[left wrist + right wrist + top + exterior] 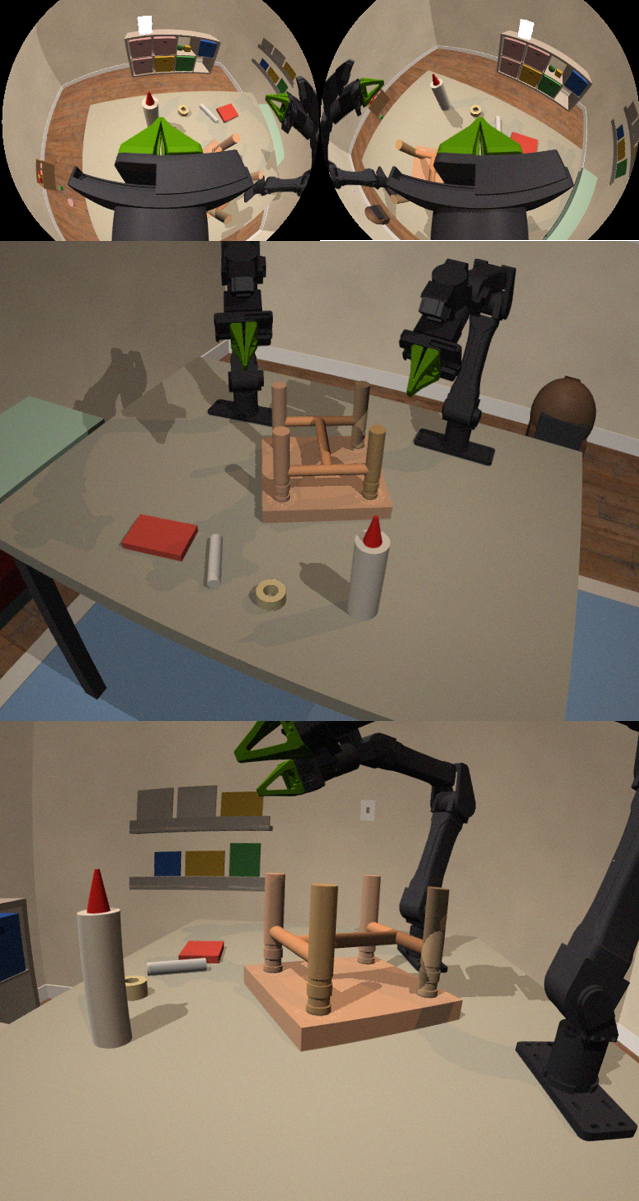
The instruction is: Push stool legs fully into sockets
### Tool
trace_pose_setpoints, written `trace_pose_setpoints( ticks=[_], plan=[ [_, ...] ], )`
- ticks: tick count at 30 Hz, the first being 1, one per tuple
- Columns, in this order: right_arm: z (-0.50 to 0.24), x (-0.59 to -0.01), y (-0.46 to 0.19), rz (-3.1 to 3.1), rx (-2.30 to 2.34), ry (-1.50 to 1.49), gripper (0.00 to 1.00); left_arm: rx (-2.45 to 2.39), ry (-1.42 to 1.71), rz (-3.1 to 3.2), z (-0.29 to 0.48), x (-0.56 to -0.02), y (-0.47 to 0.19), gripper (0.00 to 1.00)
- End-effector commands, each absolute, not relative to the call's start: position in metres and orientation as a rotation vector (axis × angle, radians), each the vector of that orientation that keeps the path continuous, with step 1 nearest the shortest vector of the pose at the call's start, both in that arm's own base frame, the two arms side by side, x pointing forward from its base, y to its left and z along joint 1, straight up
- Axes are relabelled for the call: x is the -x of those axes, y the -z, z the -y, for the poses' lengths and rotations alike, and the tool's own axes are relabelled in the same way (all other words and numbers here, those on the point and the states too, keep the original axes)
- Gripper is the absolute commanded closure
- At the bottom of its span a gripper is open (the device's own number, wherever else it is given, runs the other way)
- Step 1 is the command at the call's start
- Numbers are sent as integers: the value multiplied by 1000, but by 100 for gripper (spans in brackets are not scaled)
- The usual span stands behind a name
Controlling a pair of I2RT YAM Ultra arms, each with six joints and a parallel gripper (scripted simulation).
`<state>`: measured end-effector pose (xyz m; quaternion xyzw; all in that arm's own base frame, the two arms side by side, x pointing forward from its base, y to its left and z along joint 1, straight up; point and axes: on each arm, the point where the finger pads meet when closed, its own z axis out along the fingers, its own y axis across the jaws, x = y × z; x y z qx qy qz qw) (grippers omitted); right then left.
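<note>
The wooden stool (324, 483) stands upside down mid-table, seat flat on the table, four legs up and joined by crossbars. It also shows in the exterior view (351, 999). The near legs (281, 462) (374, 460) have ringed collars low by the seat; I cannot tell whether any gap is left. The far legs (278, 403) (360, 414) stand behind. My right gripper (244, 361) (262, 786) (479, 122) is shut and empty, high above the far edge. My left gripper (413, 388) (240, 754) (161, 121) is shut and empty, high and behind the stool.
A tall white bottle with a red cone cap (367, 573), a tan ring (270, 593), a white cylinder (214, 560) and a red block (159, 537) lie in front of the stool. The arm bases (240, 408) (454, 444) stand behind it. A green surface (30, 439) adjoins the table.
</note>
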<state>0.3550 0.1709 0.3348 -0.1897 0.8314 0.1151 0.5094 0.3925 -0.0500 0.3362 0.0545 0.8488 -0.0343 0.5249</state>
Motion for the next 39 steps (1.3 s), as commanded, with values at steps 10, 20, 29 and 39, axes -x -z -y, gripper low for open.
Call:
trace_pose_setpoints(
  ticks=[10,20,29,39],
  plan=[
    [-64,-390,-398,-1652,129,-135,100,-34,27,-1661,13,-393,-396,100],
    [3,-377,-418,-1515,-8,-7,100,-2,-8,-1531,-5,-377,-413,100],
    [4,-384,-425,-1534,-15,0,100,1,-9,-1516,-4,-372,-432,100],
    [4,-377,-436,-1499,-15,1,100,1,-9,-1516,-4,-372,-432,100]
  ],
)
